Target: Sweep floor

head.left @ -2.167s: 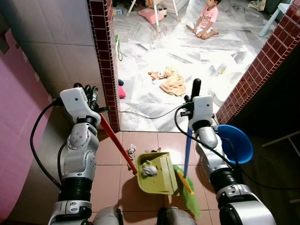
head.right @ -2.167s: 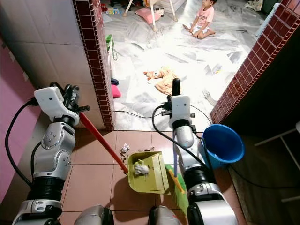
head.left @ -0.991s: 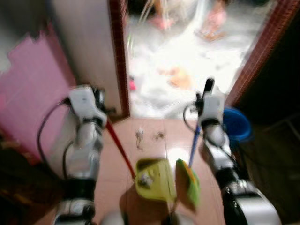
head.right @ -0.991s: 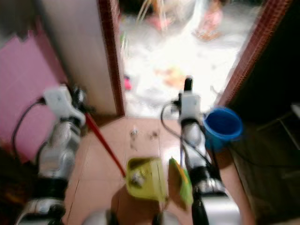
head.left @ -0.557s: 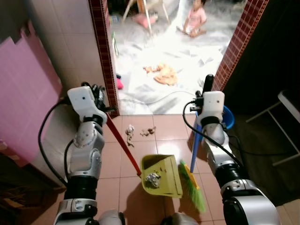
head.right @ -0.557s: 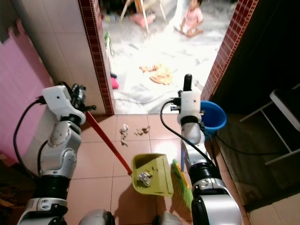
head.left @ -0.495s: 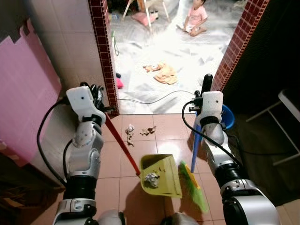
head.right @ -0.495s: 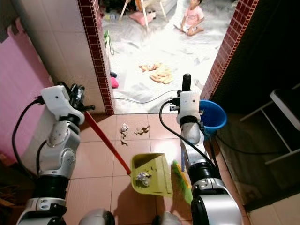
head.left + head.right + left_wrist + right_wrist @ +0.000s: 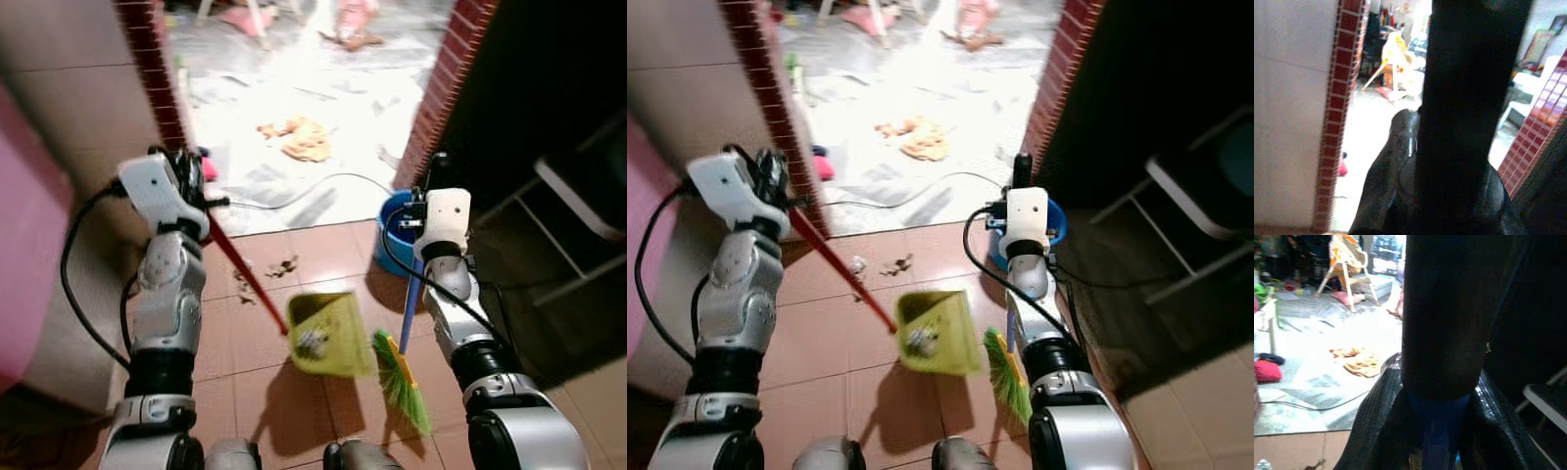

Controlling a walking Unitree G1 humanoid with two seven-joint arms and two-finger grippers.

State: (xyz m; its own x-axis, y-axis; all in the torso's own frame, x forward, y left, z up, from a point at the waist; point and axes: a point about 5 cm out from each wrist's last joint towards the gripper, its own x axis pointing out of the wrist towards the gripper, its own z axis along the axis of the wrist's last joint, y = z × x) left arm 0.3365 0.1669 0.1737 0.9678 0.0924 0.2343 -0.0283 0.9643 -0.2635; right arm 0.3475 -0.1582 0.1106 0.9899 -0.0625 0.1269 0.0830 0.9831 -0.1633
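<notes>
Broom (image 9: pixel 403 364): green bristles splayed on the terracotta tiled floor (image 9: pixel 323 250), just beside the right edge of the dustpan; its blue handle rises steeply to the right gripper (image 9: pixel 1437 396), whose black fingers (image 9: pixel 1376 431) are clamped around the shaft where the blue pole meets its black top end. The broom is judged light and stiff in the shaft, soft and springy in the bristles; a high hold gives reach but little leverage.

Dustpan (image 9: pixel 327 333): yellow-green, blurred, apparently lifted slightly and tilted, with a pale crumpled scrap (image 9: pixel 313 343) lying inside. Its red handle (image 9: pixel 245 279) runs up diagonally to the left gripper (image 9: pixel 1449 161), whose fingers (image 9: pixel 1386 186) pinch the dark upper end of the handle. The pan is judged light, rigid plastic; its smooth round handle may twist in the grip, so tilting risks spilling the load.

Loose debris (image 9: pixel 283 265): small brownish and pale scraps on the tiles ahead of the dustpan, apart from both tools and not yet collected.

Surroundings: a blue bucket (image 9: pixel 390 227) stands just behind the right arm; a brick-edged doorway (image 9: pixel 154 69) opens onto a bright marble floor, where a cable (image 9: pixel 304 191) and a crumpled cloth (image 9: pixel 299 139) lie.
</notes>
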